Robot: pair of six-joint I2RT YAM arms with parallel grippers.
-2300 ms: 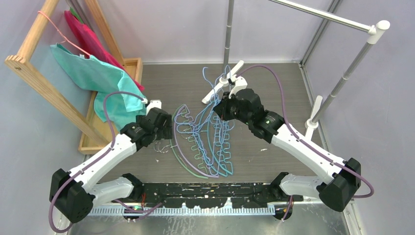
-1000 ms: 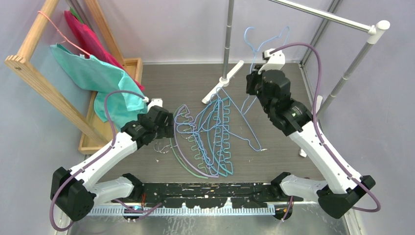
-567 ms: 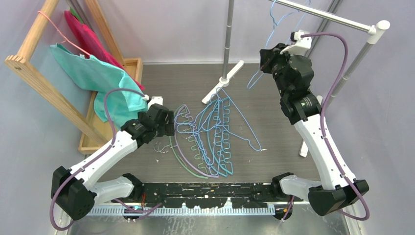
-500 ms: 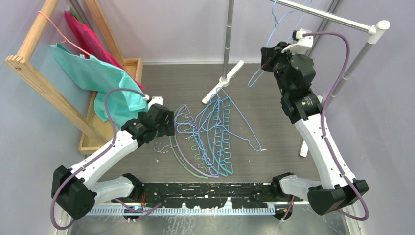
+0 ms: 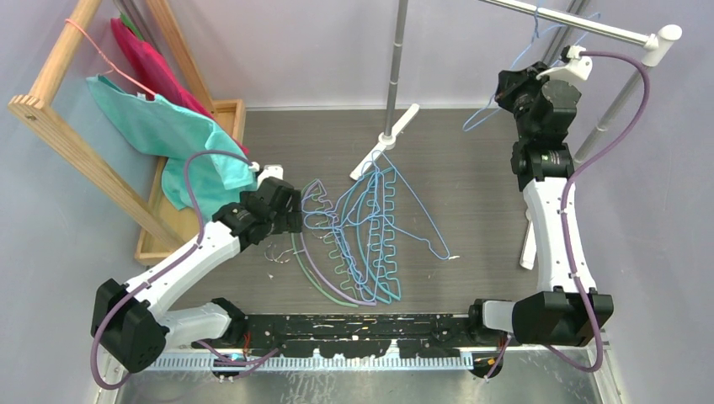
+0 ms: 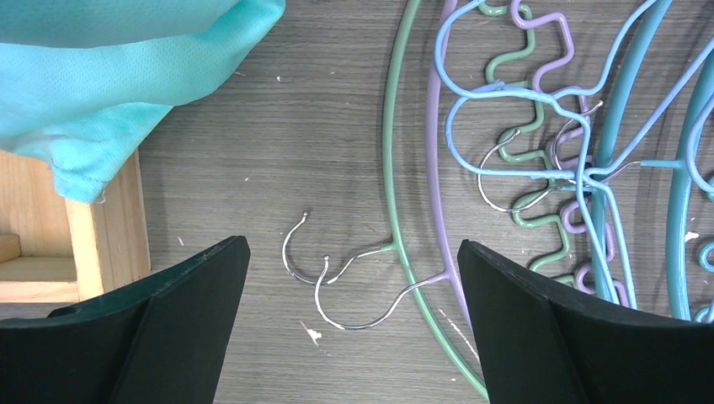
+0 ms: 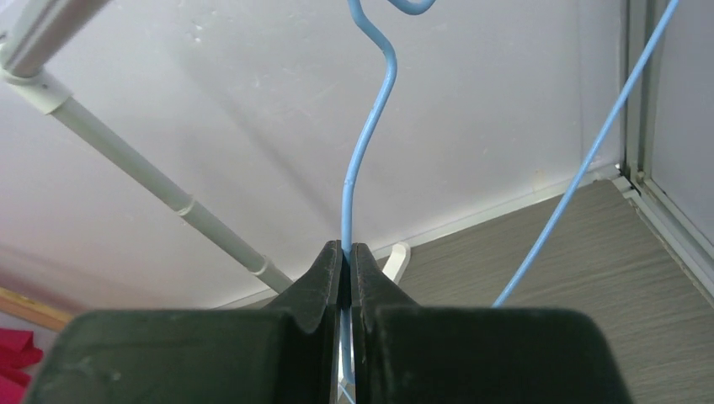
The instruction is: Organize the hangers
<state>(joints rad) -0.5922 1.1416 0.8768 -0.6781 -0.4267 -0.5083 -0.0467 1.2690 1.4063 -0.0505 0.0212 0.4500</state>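
Right gripper [image 7: 347, 254] jaws pressed together, pinching a sloping side of one light-blue wire hanger [image 7: 371, 126], held high over the table's [image 5: 471, 168] far right corner by the silver rail [image 5: 581, 25] (hooked on or not, can't tell). Left gripper [image 6: 351, 252] jaws spread wide, empty, above the hook ends of the green hanger [image 6: 387, 151] and lilac hanger [image 6: 431, 194]. Other hangers [image 5: 362, 244] piled mid-table.

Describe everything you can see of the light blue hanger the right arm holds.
The thin light-blue wire hanger is one bent wire, held up in the air. The right gripper has its jaws shut on a sloping side, away from the curled hook. The hook is near the silver metal rail; whether they touch is unclear.
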